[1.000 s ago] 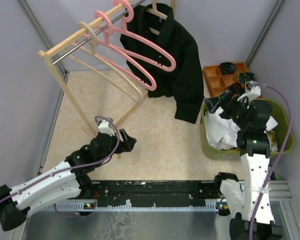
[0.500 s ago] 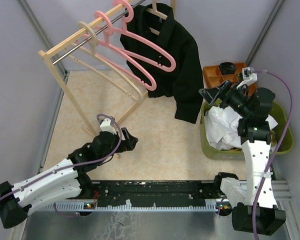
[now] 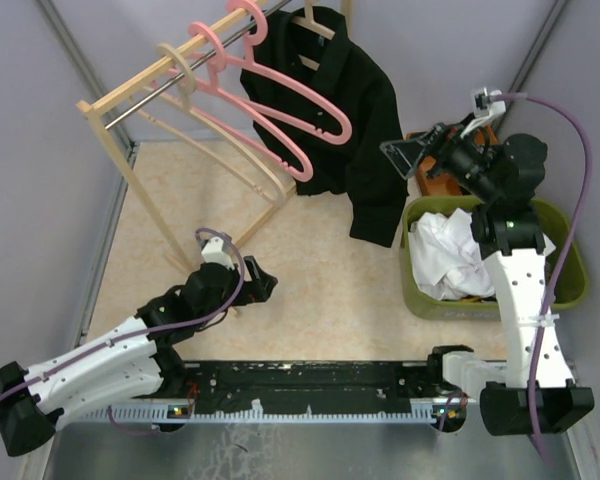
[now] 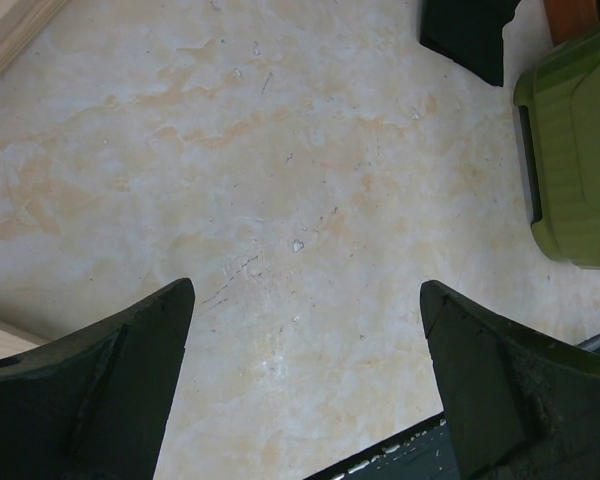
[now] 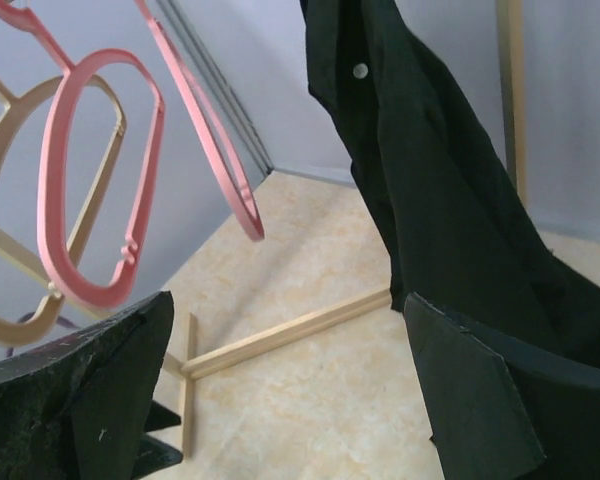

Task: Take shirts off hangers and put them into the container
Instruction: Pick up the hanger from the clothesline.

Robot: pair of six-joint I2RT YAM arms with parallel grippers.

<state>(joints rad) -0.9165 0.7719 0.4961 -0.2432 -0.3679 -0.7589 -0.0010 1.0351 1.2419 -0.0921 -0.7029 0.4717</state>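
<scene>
- Contents of the container (image 3: 576,262) are half hidden. The right arm (image 3: 520,300) crosses above it, and only a crumpled heap of white shirts (image 3: 442,255) shows in its left part. How many lie there cannot be told.
- Behind the container, the orange tray (image 3: 417,152) is partly covered by the right hand (image 3: 412,157); several parts of it show.
- At the far right end of the wooden rack (image 3: 130,165) hangs the black shirt (image 3: 352,110), its hanger largely buried under the collar. The right wrist view cuts off its shoulders and hem.
- Left of it on the rail, two pink hangers (image 3: 298,160) and a pale beige hanger (image 3: 172,47) hang bare.
- The left wrist view catches only one corner of the container and a dark shape (image 4: 468,35) cut by the top edge, too little to name.
- The right hand is raised beside the black shirt's lower edge with its jaws spread wide and nothing between them. Whether a finger brushes the cloth cannot be told.
- The left hand (image 3: 254,284) is also spread wide and empty, low over the pale surface (image 4: 280,200) near the rack's foot.
</scene>
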